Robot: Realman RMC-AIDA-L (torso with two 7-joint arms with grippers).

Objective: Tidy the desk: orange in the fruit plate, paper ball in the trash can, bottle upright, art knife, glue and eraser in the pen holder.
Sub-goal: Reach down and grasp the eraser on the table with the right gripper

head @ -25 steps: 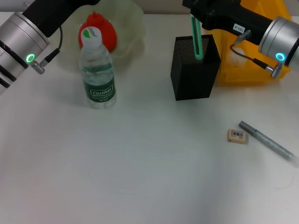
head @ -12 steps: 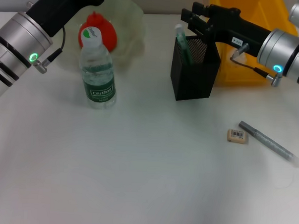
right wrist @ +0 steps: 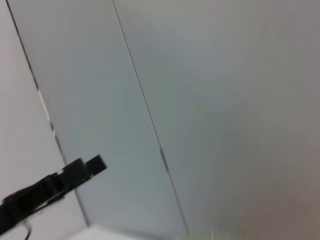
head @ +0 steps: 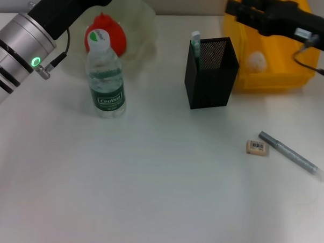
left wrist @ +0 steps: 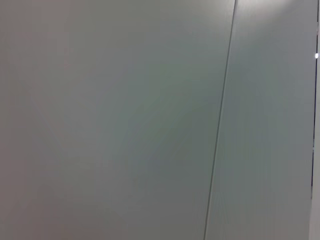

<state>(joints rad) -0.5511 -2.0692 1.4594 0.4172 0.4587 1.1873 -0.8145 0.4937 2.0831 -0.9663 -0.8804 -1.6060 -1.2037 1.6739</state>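
Note:
The orange (head: 109,36) lies in the pale-green fruit plate (head: 139,15) at the back left. Just in front of it the bottle (head: 104,78) stands upright. A green glue stick with a white cap (head: 196,43) leans in the near-left corner of the black mesh pen holder (head: 211,75). Behind and to the right of the holder, the paper ball (head: 256,60) rests inside the yellow trash can (head: 272,67). The beige eraser (head: 257,147) and the grey pen-shaped art knife (head: 293,156) lie on the table at the right. My right gripper (head: 235,9) hovers over the trash can. The left gripper is out of view.
My left arm (head: 31,43) reaches in from the left edge, past the bottle and above the fruit plate. The white table (head: 148,180) stretches bare across the front. Both wrist views show a pale wall.
The green stick has left my right gripper and now stands in the pen holder. The right gripper has drawn back to the right, over the trash can. The left arm has not moved.

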